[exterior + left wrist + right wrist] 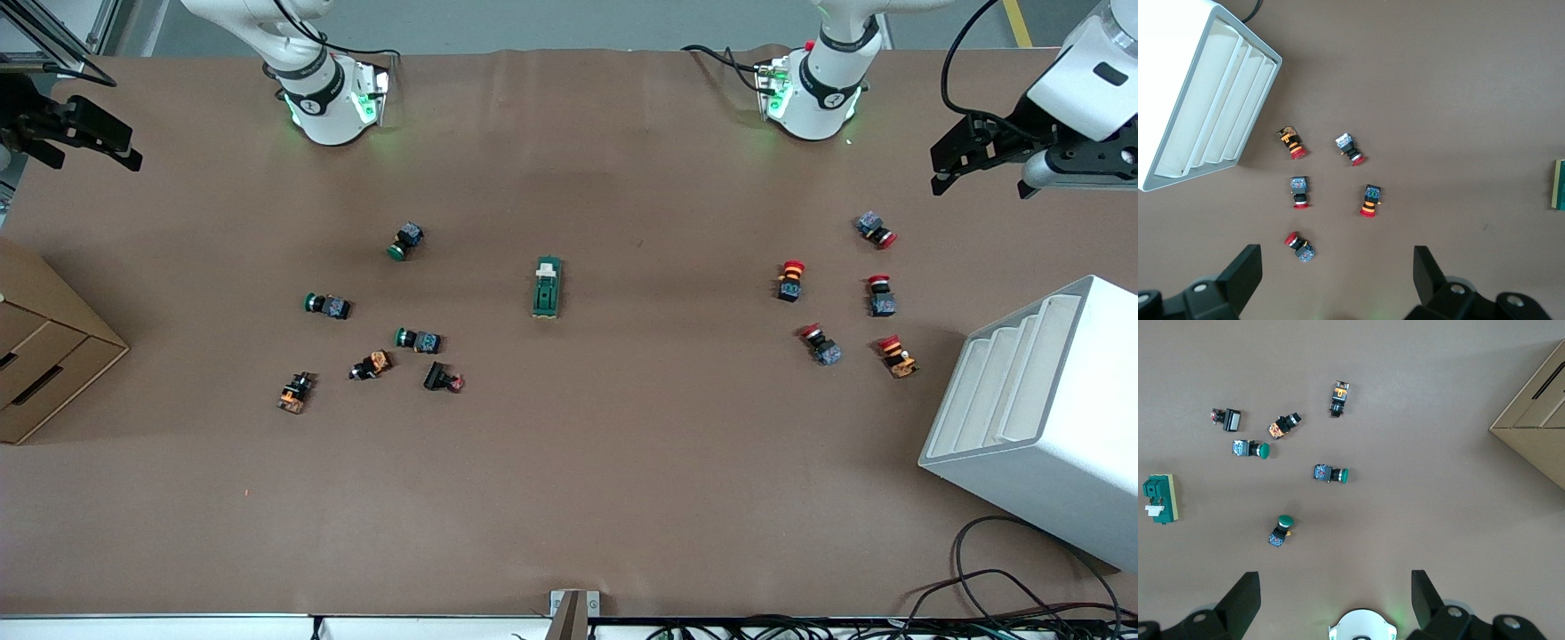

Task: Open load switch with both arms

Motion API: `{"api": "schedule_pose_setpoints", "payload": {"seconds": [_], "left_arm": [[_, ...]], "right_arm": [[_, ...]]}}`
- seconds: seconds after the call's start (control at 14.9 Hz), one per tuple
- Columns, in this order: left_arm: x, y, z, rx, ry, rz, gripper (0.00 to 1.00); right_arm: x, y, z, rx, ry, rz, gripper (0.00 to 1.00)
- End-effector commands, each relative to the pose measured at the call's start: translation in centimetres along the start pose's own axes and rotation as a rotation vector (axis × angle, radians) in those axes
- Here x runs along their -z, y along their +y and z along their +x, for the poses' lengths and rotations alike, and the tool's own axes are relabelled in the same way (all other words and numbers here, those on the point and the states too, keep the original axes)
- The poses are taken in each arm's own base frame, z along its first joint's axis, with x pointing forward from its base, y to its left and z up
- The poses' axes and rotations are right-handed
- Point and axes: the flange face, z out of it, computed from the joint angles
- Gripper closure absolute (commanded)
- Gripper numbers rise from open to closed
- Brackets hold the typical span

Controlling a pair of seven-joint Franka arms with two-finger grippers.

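Observation:
The load switch point(547, 288), a dark-green oblong block with a white tab at its end toward the robots' bases, lies flat at the table's middle; it also shows in the right wrist view point(1159, 499), and its edge shows in the left wrist view point(1559, 184). My left gripper point(958, 160) hangs open high over the left arm's end of the table, far from the switch; in its wrist view point(1338, 273) nothing sits between the fingers. My right gripper point(76, 138) hangs open high over the right arm's end point(1337, 600), also empty.
Several red push buttons point(836, 302) lie toward the left arm's end, beside a white slotted rack point(1040, 418). Green and black push buttons point(382, 329) lie toward the right arm's end, with a cardboard box point(44, 356) at that table edge. Cables trail along the front edge.

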Motion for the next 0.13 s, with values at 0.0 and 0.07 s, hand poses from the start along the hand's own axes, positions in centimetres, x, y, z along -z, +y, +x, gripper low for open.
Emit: {"api": "schedule_pose_setpoints", "payload": {"seconds": [0.0,0.07], "left_arm": [[0.21,-0.44,0.57,-0.011,-0.006,0.016,0.00],[0.12,-0.68,0.64,-0.008,-0.007,0.016,0.00]], "right_arm": [[0.43,0.00,-0.48,-0.004,0.013,0.003,0.00],[0.42,0.10,-0.50,-0.004,0.012,0.001,0.00]]}}
